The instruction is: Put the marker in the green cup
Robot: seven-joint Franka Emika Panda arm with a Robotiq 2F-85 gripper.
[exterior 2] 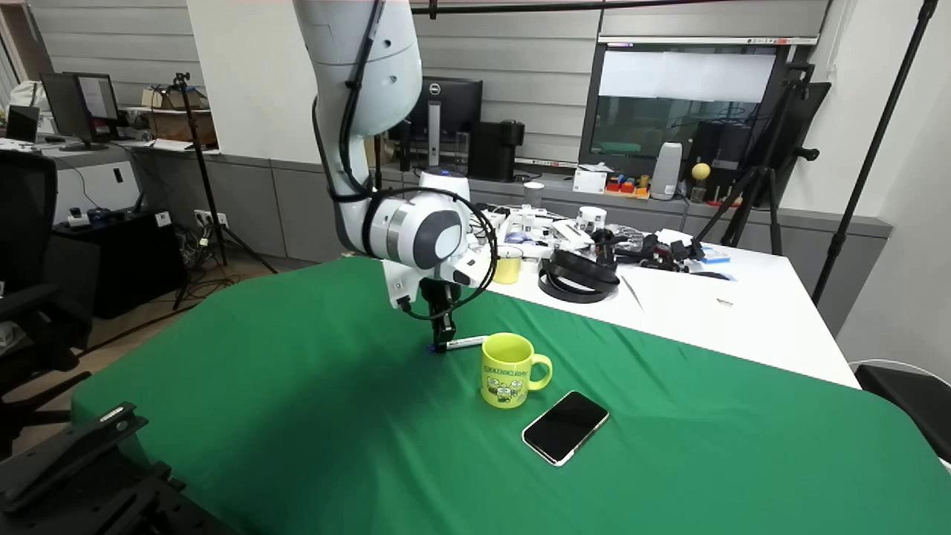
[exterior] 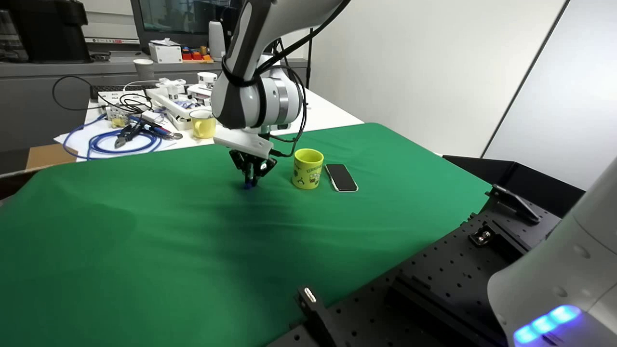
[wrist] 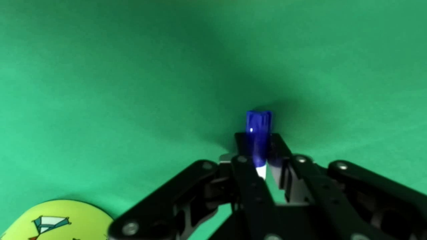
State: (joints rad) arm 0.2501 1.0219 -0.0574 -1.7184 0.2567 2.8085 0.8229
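The marker has a blue cap and a white body. In the wrist view the cap (wrist: 259,131) sits between the fingertips of my gripper (wrist: 257,146), with a finger against each side. The marker (exterior 2: 466,342) lies level at the cloth in an exterior view, its white end reaching toward the green cup (exterior 2: 505,371); I cannot tell whether it touches the cloth. In an exterior view my gripper (exterior: 250,181) points down beside the upright yellow-green cup (exterior: 307,168). Part of the cup (wrist: 66,220) also shows at the lower left of the wrist view.
A black phone (exterior: 341,178) lies flat beside the cup on the green cloth (exterior: 193,250). A yellow mug (exterior: 203,125), blue cable (exterior: 125,144) and electronics stand on the white table behind. A black perforated base plate (exterior: 434,270) borders the cloth.
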